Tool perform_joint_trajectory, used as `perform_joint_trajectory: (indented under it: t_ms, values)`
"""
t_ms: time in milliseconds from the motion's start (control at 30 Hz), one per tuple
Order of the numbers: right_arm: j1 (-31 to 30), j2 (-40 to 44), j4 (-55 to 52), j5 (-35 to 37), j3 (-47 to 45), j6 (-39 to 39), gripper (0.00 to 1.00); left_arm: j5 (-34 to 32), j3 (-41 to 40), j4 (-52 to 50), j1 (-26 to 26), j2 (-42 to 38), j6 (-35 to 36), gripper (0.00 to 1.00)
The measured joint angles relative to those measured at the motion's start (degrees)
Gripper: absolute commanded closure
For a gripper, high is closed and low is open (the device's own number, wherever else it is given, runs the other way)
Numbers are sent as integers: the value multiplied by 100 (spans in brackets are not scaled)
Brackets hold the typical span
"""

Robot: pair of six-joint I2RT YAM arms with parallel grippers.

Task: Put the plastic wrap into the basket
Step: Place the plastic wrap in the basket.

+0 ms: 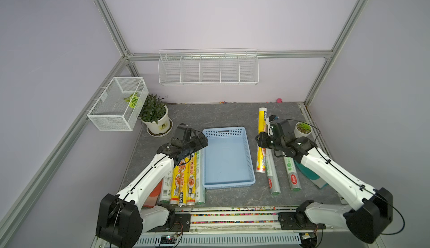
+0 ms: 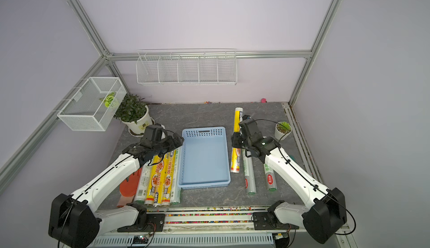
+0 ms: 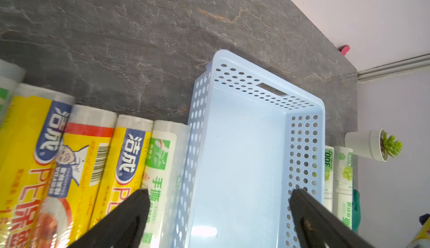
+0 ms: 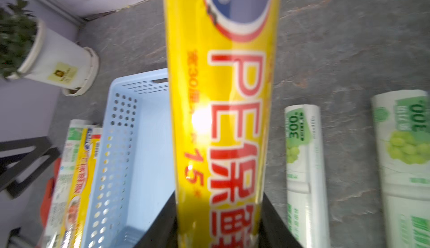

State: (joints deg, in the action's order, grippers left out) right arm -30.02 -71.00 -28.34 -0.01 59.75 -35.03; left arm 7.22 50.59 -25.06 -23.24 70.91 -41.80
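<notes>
The light-blue basket (image 1: 226, 160) (image 2: 204, 158) sits empty at mid-table. My right gripper (image 1: 261, 142) (image 4: 219, 195) is shut on a yellow plastic wrap roll (image 1: 262, 121) (image 4: 223, 118), which lies lengthwise just right of the basket. I cannot tell whether that roll is off the table. Two clear-white green-print rolls (image 1: 272, 179) (image 1: 292, 174) lie further right. Several more rolls (image 1: 183, 181) (image 3: 93, 153) lie side by side against the basket's left wall. My left gripper (image 1: 200, 142) (image 3: 218, 191) hangs open above that wall, holding nothing.
A large potted plant (image 1: 156, 116) stands at the back left and a small succulent pot (image 1: 302, 129) at the right. A white wire mesh box (image 1: 116, 104) and a long wire rack (image 1: 208, 68) hang on the walls. An orange cloth (image 2: 129, 186) and a teal glove (image 1: 309, 172) lie under the arms.
</notes>
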Motion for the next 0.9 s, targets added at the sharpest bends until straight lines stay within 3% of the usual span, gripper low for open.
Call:
perform_joint_trajectory:
  t_ms: [300,600,733,900]
  values:
    - [-201,-306,686,-1211,-396,-579,76,1167,-424,1001,-4,802,-210,11]
    - [-658,-1084,1231,-1355,-195,-981,76,1853,-323,1460,-151,1274,-258,12]
    - [-817,-1639,1434,-1366,-50,-1130,76,1947,-236,1513,-304,1386,-258,10]
    - [-898,-2308,1674,-1427,234,-1362,76,1572,-225,1272,-332,1239,-247,7]
